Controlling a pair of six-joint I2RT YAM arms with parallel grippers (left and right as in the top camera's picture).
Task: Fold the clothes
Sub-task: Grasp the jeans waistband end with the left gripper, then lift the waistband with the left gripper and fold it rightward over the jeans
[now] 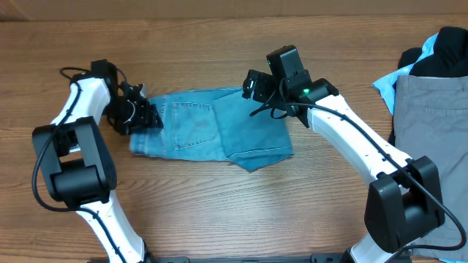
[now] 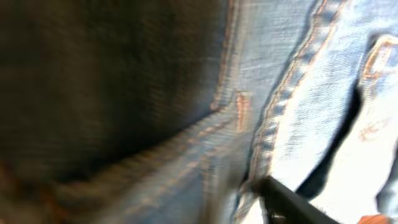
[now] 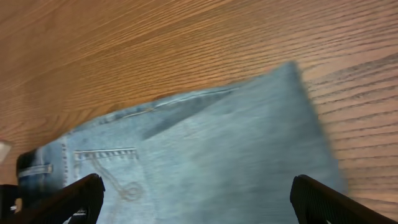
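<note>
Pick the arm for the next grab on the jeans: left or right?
Left, probably. The left gripper sits right at the waistband end of the jeans, and its wrist view is filled with denim, though a grip can't be confirmed. The right gripper hovers open over the other end.

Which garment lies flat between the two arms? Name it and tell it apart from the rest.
The light-blue denim jeans, laid flat at the centre. The grey trousers and black garment sit piled at the far right edge.
</note>
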